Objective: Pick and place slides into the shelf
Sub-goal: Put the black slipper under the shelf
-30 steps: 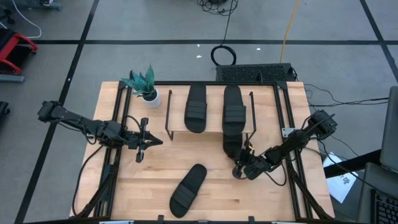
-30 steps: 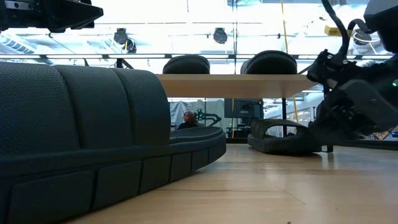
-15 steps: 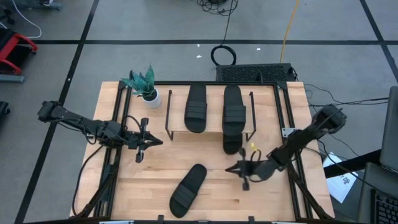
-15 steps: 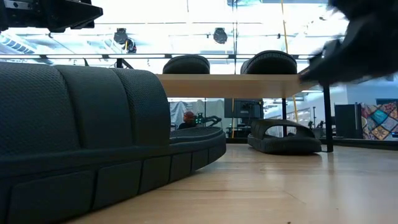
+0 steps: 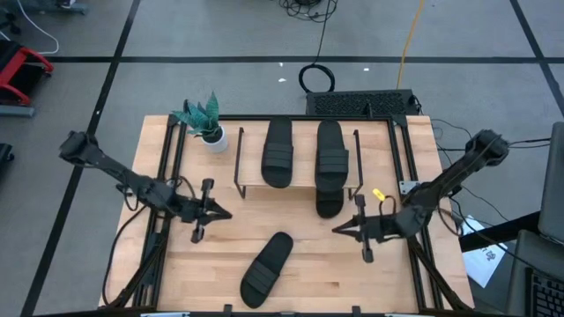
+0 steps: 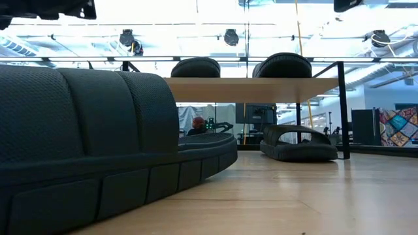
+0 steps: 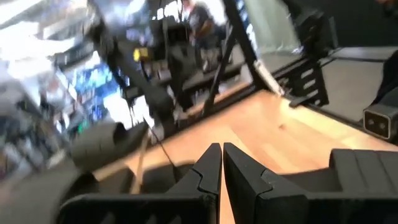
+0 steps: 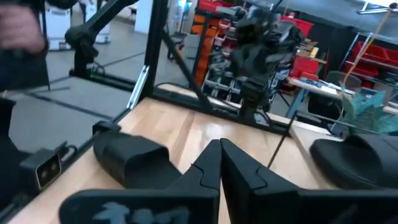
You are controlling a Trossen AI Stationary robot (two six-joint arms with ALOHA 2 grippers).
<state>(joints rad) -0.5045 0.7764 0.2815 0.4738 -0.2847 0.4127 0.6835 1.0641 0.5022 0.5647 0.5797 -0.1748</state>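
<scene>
Two black slides [image 5: 278, 151] [image 5: 332, 150] lie soles down on the shelf's light-wood board [image 5: 304, 180]. A third slide [image 5: 328, 197] rests on the table under the board, its near end sticking out; the low view shows it [image 6: 299, 145] between the wire legs. The fourth slide [image 5: 267, 269] lies on the table by the near edge and fills the low view's foreground [image 6: 98, 143]. My left gripper [image 5: 226, 214] hovers left of the shelf, shut [image 7: 221, 155]. My right gripper [image 5: 338, 231] hovers right of the fourth slide, shut [image 8: 219, 152], empty.
A potted plant [image 5: 205, 123] stands at the table's far left, beside the shelf's left legs [image 5: 238, 163]. Bare wood lies between the two grippers and in front of the shelf. Black frame rails [image 5: 407, 176] run along both table sides.
My right gripper has drawn back from the near end of the slide under the shelf, rising out of the low view and shifting toward the table's right edge. My left gripper has moved a little toward the near edge. No slide has visibly moved.
</scene>
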